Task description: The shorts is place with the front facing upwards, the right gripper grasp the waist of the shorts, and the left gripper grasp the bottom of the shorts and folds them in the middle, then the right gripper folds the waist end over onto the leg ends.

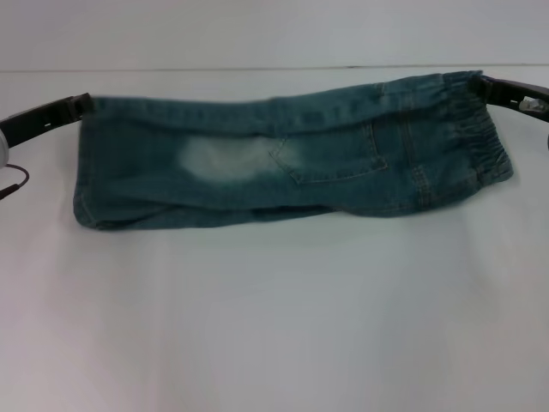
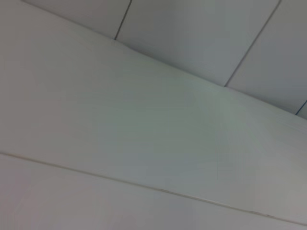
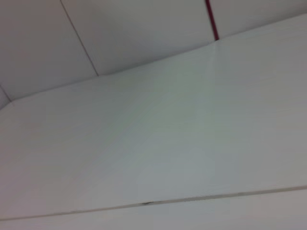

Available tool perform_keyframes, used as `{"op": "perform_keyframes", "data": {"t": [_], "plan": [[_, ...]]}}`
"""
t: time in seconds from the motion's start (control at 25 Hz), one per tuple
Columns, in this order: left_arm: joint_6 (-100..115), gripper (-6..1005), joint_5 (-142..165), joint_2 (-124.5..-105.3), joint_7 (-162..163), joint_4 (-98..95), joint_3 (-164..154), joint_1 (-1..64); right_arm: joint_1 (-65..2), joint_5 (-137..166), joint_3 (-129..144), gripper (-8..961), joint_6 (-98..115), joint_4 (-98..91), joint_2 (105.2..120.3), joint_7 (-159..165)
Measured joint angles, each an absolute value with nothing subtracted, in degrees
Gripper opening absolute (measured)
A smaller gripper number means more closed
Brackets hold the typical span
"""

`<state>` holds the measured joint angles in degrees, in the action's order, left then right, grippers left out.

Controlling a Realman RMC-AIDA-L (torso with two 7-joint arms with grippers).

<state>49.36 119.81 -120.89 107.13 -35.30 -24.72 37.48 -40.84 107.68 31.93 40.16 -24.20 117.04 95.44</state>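
The dark blue denim shorts (image 1: 292,159), with a faded pale patch and a stitched pocket showing, hang stretched between the two claws, doubled lengthwise, the lower fold sagging to the white worktop (image 1: 274,326). The right claw (image 1: 487,83) is clenched on the elastic waist corner. The left claw (image 1: 86,105) grips the leg-end corner opposite it. Both black arms reach in from the sides. The wrist views show only pale worktop and panelled wall, no cloth.

Faded blue denim shorts (image 1: 292,163), matt and coarse, gathered elastic waist; smooth matt white table (image 1: 274,326).
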Motion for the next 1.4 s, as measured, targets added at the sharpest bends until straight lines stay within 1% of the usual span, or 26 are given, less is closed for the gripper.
{"op": "perform_keyframes", "data": {"t": [0.08,0.24,0.28,0.36,0.52,0.6,0.72,0.8,0.84,1.0,1.16,1.24,1.28,1.4], "plan": [[49.3,93,119.8,-120.96,107.1,-35.3,-25.0,37.5,-40.9,107.7,33.1,89,39.9,-24.2,116.94,96.3],[48.7,267,119.6,-121.02,107.2,-35.3,-24.8,37.3,-40.9,107.7,34.0,92,39.5,-24.2,116.79,96.6],[48.6,311,119.4,-121.02,107.2,-35.3,-24.8,37.1,-40.9,107.7,34.0,163,39.5,-24.1,116.76,96.7],[48.6,350,118.7,-121.02,107.2,-35.3,-24.8,37.0,-40.8,107.6,34.0,306,39.4,-24.1,116.73,96.8],[49.5,428,118.2,-120.97,107.2,-35.3,-24.8,36.8,-40.4,107.6,34.1,386,40.2,-24.7,116.55,98.3],[50.5,467,118.2,-120.99,107.1,-35.3,-24.9,36.8,-40.1,107.7,34.1,427,41.6,-25.0,115.94,99.3],[53.2,525,118.1,-121.08,106.0,-35.3,-25.0,36.8,-39.4,107.7,34.1,487,45.2,-25.1,114.36,101.8],[55.4,684,117.4,-121.29,104.2,-35.4,-25.0,36.7,-38.7,107.7,34.1,527,48.9,-25.1,112.76,104.0],[56.8,764,116.5,-121.42,102.9,-35.5,-24.9,36.4,-38.3,107.8,34.1,575,50.8,-25.4,111.87,105.2],[65.7,907,111.3,-121.62,95.7,-35.7,-25.0,34.8,-36.8,109.4,34.6,768,58.9,-27.8,109.12,110.1],[72.2,907,110.9,-121.27,93.2,-35.8,-25.1,34.3,-36.3,115.7,34.8,876,68.4,-32.6,106.52,117.8],[75.2,906,111.1,-120.99,92.9,-35.9,-25.6,34.1,-36.3,119.3,34.8,930,73.2,-35.2,105.57,121.6],[76.3,906,111.2,-120.89,92.8,-35.9,-25.9,34.1,-36.3,121.5,34.8,930,75.7,-37.0,105.08,124.1],[78.7,906,111.3,-120.75,92.5,-35.9,-27.2,33.8,-36.5,126.8,34.8,930,80.1,-42.2,104.45,131.5]]}}
